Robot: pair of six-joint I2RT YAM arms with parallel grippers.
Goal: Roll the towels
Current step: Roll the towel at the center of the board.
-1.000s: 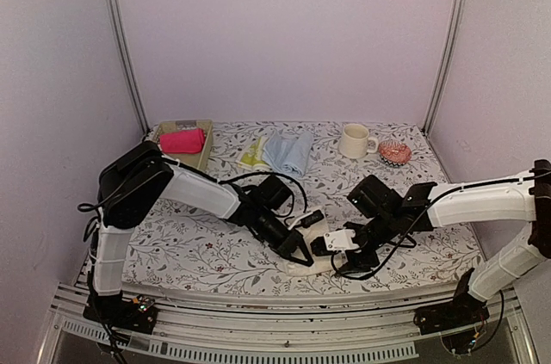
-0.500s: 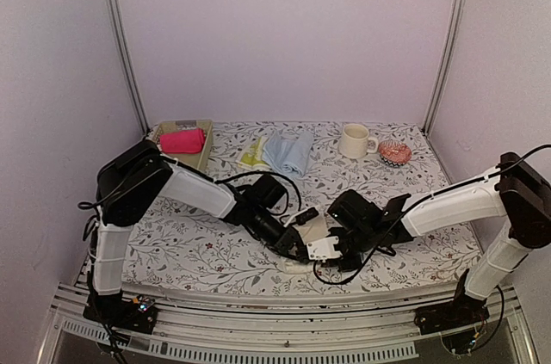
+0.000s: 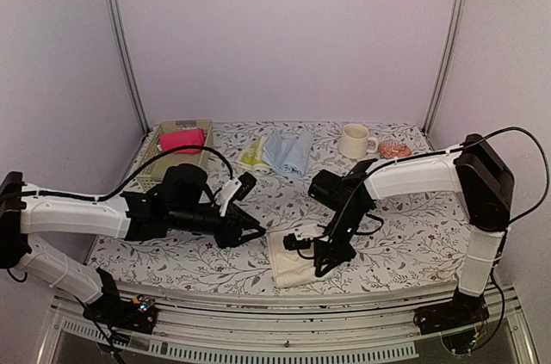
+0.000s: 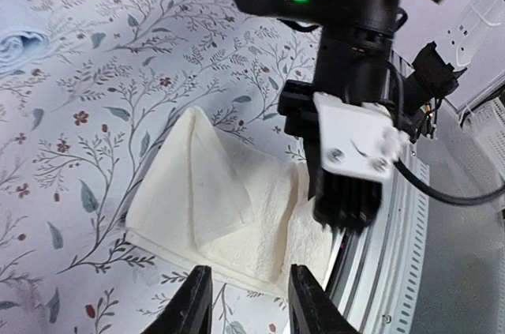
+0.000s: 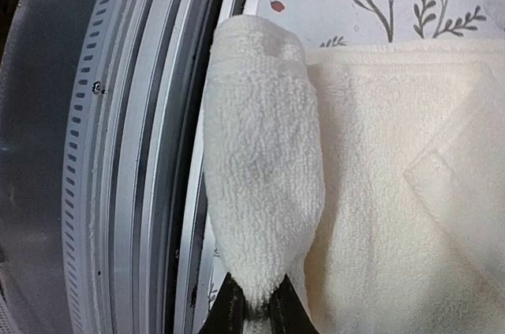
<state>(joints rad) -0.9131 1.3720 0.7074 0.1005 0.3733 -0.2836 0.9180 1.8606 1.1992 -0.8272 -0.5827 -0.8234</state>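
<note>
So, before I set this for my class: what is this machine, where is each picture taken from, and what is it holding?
It is two robot arms bolted at the near edge of a table. The wide picture looks down from above and behind; the other two come from a camera on each wrist. The right gripper pinches a fold of the cream towel; the left gripper is open and empty. Farther back lie a pink towel in a basket, a blue towel, a yellow-green towel and a mug.
</note>
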